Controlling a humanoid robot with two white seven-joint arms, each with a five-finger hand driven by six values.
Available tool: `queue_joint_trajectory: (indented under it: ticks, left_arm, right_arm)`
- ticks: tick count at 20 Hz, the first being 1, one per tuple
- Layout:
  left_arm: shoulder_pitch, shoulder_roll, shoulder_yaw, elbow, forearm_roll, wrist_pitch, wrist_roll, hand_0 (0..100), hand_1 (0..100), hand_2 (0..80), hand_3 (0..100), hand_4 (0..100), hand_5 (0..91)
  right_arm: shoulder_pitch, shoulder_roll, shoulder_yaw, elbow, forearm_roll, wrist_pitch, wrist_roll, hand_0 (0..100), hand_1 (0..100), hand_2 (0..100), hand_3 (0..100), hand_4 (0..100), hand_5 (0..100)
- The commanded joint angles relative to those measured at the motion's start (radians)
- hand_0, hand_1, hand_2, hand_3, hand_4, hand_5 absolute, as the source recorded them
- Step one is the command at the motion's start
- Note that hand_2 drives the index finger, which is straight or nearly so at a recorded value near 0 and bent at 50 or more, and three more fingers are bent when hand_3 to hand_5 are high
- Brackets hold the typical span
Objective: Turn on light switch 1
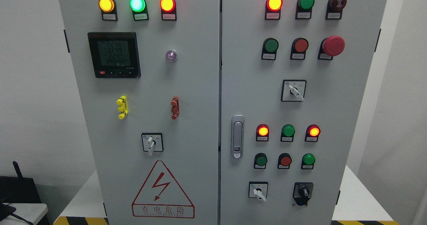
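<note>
Grey two-door cabinet (186, 85) fills the view, doors shut, seam down the middle. Neither robot hand shows anywhere, so the state of the fingers cannot be told. Landmark: the door handle (237, 136), on the right door just beside the seam. Which control is light switch 1 cannot be told; the labels are too small to read. Candidates: a rotary switch (152, 142) left of the handle on the left door, lever pointing down; another (293, 90) up and right of the handle, lever slanting down-right; a third (258, 189) below and right of the handle, lever also slanting down-right; a black knob (303, 192) further right of that. Right of the handle, three lamps (288, 131): outer two lit red-orange, middle green and dark. Below them, three buttons (285, 160). Far up and right of the handle, a red mushroom stop (333, 45). Up and left of the handle, a meter (113, 55) with a lit screen. Down and left of the handle, a red warning triangle (162, 191).
</note>
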Motion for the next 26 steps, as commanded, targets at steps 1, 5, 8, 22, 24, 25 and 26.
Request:
queue_joint_trajectory:
  ticks: [1, 5, 8, 22, 24, 25, 26]
  left_arm:
    - [0.071, 0.012, 0.132, -0.215, -0.017, 0.012, -0.002, 50, 0, 0.0, 0, 3, 0.0]
    - [0.107, 0.043, 0.257, -0.331, -0.017, 0.011, -0.063, 50, 0, 0.0, 0, 4, 0.0]
    - [0.139, 0.101, 0.271, -0.388, -0.015, 0.0, -0.094, 50, 0, 0.0, 0, 3, 0.0]
    - [0.164, 0.161, 0.443, -0.73, -0.015, -0.003, -0.103, 50, 0, 0.0, 0, 6, 0.0]
    - [0.164, 0.16, 0.465, -0.82, -0.015, -0.002, -0.103, 50, 0, 0.0, 0, 6, 0.1]
    - [0.164, 0.16, 0.466, -0.862, -0.015, -0.002, -0.103, 50, 0, 0.0, 0, 6, 0.2]
    - [0.164, 0.158, 0.469, -0.908, -0.015, -0.002, -0.103, 50, 0, 0.0, 0, 7, 0.8]
  right_arm:
    - [-0.001, 0.001, 0.017, 0.0, -0.025, -0.001, 0.0, 12, 39, 0, 0, 0, 0]
    - [0.001, -0.001, 0.017, 0.0, -0.025, -0.001, 0.0, 12, 39, 0, 0, 0, 0]
    - [-0.001, -0.001, 0.017, 0.0, -0.025, -0.001, 0.0, 12, 39, 0, 0, 0, 0]
    - [0.001, 0.001, 0.017, 0.0, -0.025, -0.001, 0.0, 12, 39, 0, 0, 0, 0]
    - [0.001, -0.001, 0.017, 0.0, -0.025, -0.001, 0.0, 12, 39, 0, 0, 0, 0]
    - [-0.001, 0.001, 0.017, 0.0, -0.025, -0.001, 0.0, 12, 39, 0, 0, 0, 0]
    - [0.001, 0.001, 0.017, 0.0, -0.025, 0.001, 0.0, 12, 39, 0, 0, 0, 0]
